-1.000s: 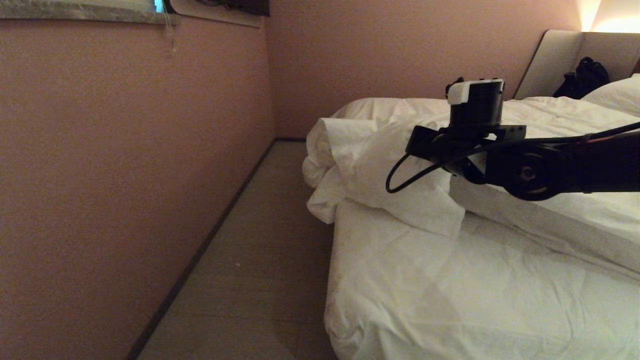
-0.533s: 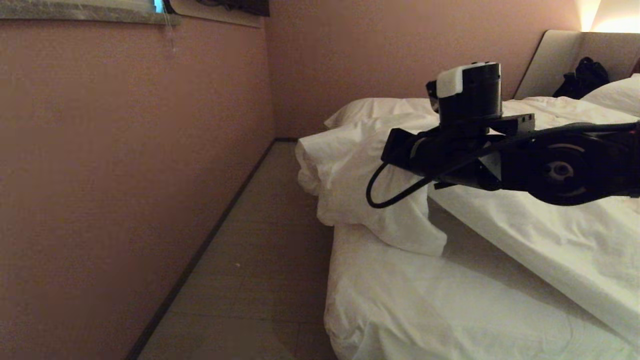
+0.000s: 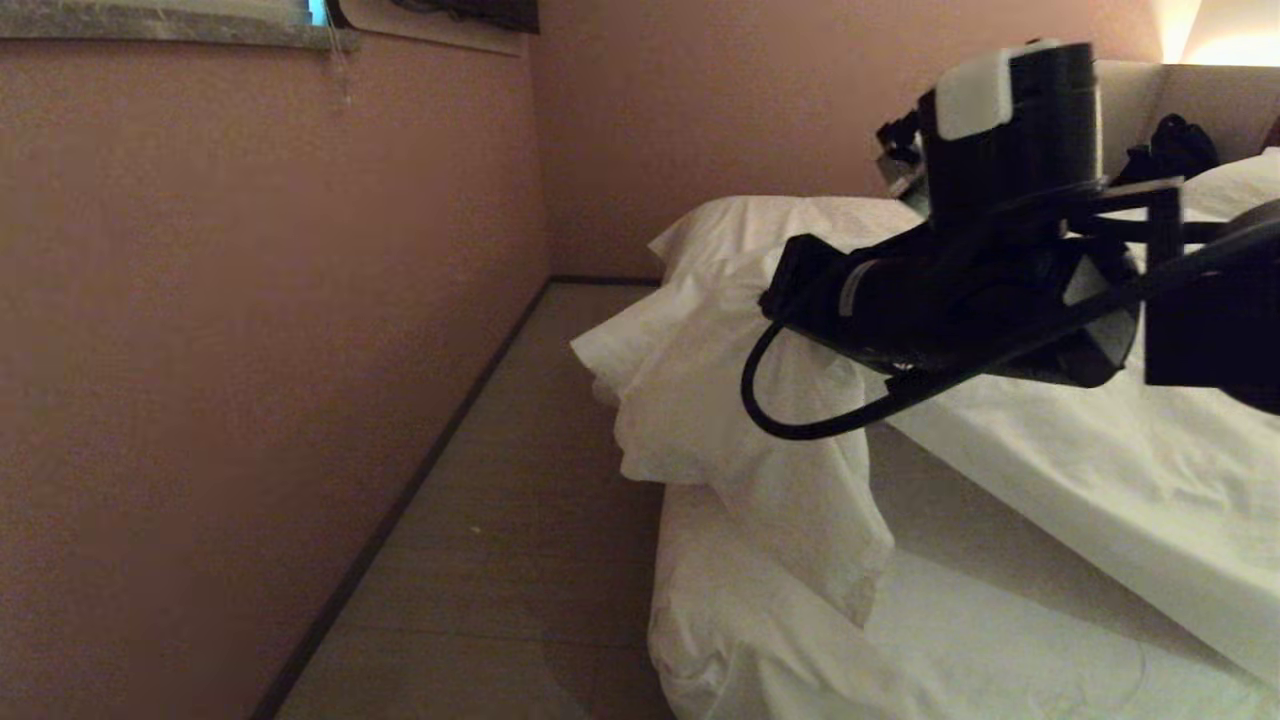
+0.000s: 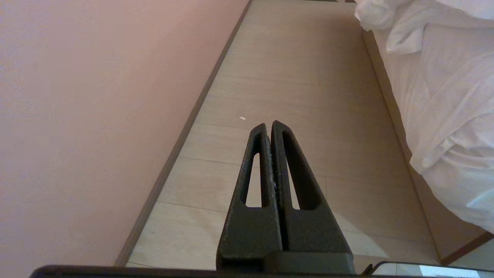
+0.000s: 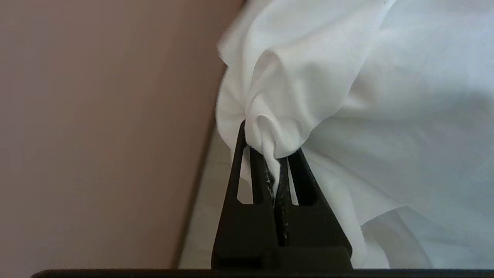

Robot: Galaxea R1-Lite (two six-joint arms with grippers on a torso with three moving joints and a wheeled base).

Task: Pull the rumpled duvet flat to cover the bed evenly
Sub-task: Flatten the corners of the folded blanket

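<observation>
The duvet (image 3: 720, 390) is a thick white quilt bunched at the left edge of the bed (image 3: 900, 640), with one corner hanging down over the white sheet. My right arm (image 3: 1000, 300) reaches in from the right above it. In the right wrist view my right gripper (image 5: 270, 154) is shut on a pinched fold of the duvet (image 5: 347, 77), and the cloth drapes over its fingertips. My left gripper (image 4: 269, 124) is shut on nothing and hangs over the floor beside the bed's side (image 4: 444, 96). It is out of the head view.
A pink wall (image 3: 250, 350) runs along the left, with a narrow strip of pale floor (image 3: 520, 500) between it and the bed. A white pillow (image 3: 1235, 180) and a black bag (image 3: 1180, 140) lie at the head end.
My right arm has risen and come nearer the head camera, still gripping the duvet. The held fold has lifted, and the bunched corner has slid left and toward the bed's foot.
</observation>
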